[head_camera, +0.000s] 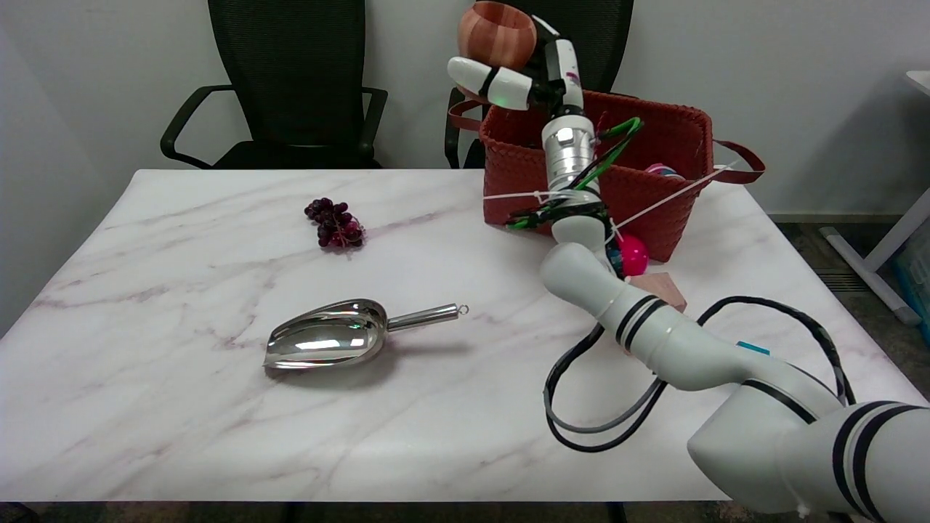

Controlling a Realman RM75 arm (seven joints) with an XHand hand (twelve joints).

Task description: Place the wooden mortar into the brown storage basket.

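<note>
Right hand raised, gripping the wooden mortar above the brown storage basket's left end.

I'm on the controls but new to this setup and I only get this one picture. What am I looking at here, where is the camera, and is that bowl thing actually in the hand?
There is one picture, taken from a camera above the near side of the table, looking down and across it. The white jointed tube coming in from the lower right is the robot's right arm. At its far end is the right hand, black and white with fingers. It holds the wooden mortar, the round brown bowl, up in the air above the left end of the brown basket; the mortar is not yet inside. On the marble table lie a bunch of dark grapes, a shiny metal scoop, and, beside the basket and partly hidden by the arm, a pink ball and a pinkish block. Two black chairs stand behind.
</note>
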